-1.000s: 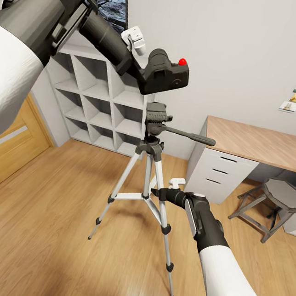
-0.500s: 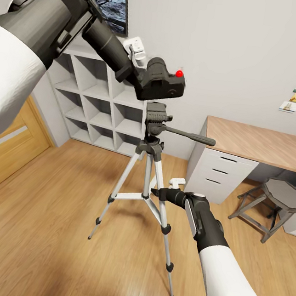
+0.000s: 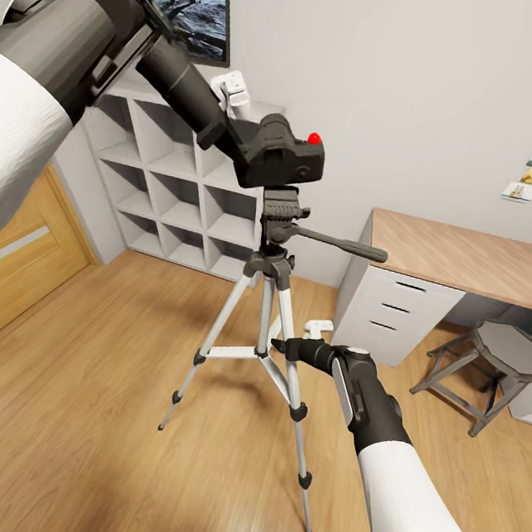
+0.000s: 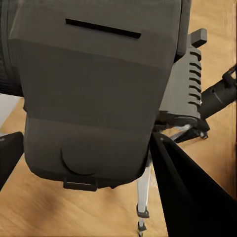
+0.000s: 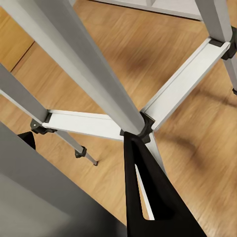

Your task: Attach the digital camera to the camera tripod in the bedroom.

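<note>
**Over the tripod head: camera at the point of seating**

In the head view, over the light plank floor (image 3: 74, 409) of the bedroom, the digital camera (image 3: 278, 155) sits at the end of the left arm, its underside just above or touching the dark head of the camera tripod (image 3: 272, 300); contact cannot be confirmed. The red button (image 3: 314, 138) faces upward. The left gripper (image 3: 233, 125) is largely hidden behind the camera body; the white wrist camera shows above it, and the hold appears to be a pinch across the body. The right gripper (image 3: 289, 348) lies low against the tripod legs, beside the central brace; its spread cannot be read here. A desk (image 3: 467, 257) stands against the wall to the right.

In the left wrist view, the camera (image 4: 98, 94) lies close against the lens, clamped between the dark fingers (image 4: 192, 197), with the ribbed tripod head (image 4: 185, 91) directly beyond it.

In the right wrist view, a silver leg (image 5: 74, 59) and the brace hub (image 5: 140, 128) lie close ahead of a dark finger (image 5: 148, 197). Whether the jaws close on a leg cannot be told.

Handling, as judged: the camera is a rigid, light, smooth-sided box, best held across its flanks so the base stays free for the mount. The tripod is tall, slender and likely easy to tip; it is best steadied low on a leg.
</note>
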You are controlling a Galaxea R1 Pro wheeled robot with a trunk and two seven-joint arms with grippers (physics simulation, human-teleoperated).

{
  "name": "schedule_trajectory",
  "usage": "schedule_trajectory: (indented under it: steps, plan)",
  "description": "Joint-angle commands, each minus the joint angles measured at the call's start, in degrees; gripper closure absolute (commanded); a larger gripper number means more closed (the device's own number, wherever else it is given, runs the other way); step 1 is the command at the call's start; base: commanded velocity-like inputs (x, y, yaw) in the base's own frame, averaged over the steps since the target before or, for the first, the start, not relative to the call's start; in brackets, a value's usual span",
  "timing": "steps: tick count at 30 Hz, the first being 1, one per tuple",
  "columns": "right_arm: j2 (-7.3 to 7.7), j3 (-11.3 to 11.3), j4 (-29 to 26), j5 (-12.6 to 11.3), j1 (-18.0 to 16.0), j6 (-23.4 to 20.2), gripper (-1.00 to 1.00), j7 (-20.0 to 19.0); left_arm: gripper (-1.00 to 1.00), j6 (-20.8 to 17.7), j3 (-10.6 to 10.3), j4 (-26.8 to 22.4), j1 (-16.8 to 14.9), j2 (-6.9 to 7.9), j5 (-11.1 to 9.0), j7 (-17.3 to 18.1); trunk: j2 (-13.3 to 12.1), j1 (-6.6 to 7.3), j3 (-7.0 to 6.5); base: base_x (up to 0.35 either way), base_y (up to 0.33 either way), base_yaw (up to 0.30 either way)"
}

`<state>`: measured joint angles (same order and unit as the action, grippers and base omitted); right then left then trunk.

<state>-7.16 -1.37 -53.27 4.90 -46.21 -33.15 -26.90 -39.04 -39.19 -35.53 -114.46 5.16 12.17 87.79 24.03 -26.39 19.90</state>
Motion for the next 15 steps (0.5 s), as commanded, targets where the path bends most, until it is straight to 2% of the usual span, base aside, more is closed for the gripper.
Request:
schedule_trajectory:
  steps: [1, 2, 3, 4, 8, 11, 15]
  plan:
    - [-0.05, -0.2, 0.0, 1.1, 0.0, -0.2, 1.0, -0.4, 1.0, -0.6, -0.1, 0.0, -0.1, 0.23, -0.2, 0.5, 0.1, -0.04, 0.11, 0.0, 0.0, 0.0]
    - [-0.05, -0.2, 0.0, 1.1, 0.0, -0.2, 1.0, -0.4, 1.0, -0.6, -0.1, 0.1, -0.1, 0.37, -0.7, 0.6, 0.1, -0.04, 0.11, 0.0, 0.0, 0.0]
    - [-0.05, -0.1, 0.0, 1.1, 0.0, -0.2, 1.0, -0.4, 1.0, -0.6, -0.1, 0.3, -0.1, 0.96, -3.2, 0.6, 0.1, -0.04, 0.11, 0.0, 0.0, 0.0]
    - [-0.05, -0.1, 0.0, 1.1, 0.0, -0.2, 1.0, -0.3, 1.0, -0.6, -0.1, 0.4, -0.1, 1.32, -4.7, 0.6, 0.1, -0.04, 0.11, 0.0, 0.0, 0.0]
    - [-0.08, -0.1, 0.1, 1.1, 0.0, -0.2, 1.0, -0.3, 1.0, -0.6, 0.0, 0.4, -0.1, 1.85, -6.3, 0.3, 0.1, -0.04, 0.11, 0.0, 0.0, 0.0]
    - [-0.07, -0.2, 0.1, 1.1, 0.0, -0.2, 1.0, -0.3, 1.0, -1.9, 0.0, 0.6, -0.1, 1.56, -7.6, 0.4, 0.1, -0.04, 0.11, 0.0, 0.0, 0.0]
    - [-0.05, -0.2, 0.1, 1.1, 0.0, -0.2, 1.0, -0.3, 1.0, -5.9, -0.1, -0.1, -0.1, 1.63, -11.5, 0.4, 0.1, -0.04, 0.11, 0.0, 0.0, 0.0]
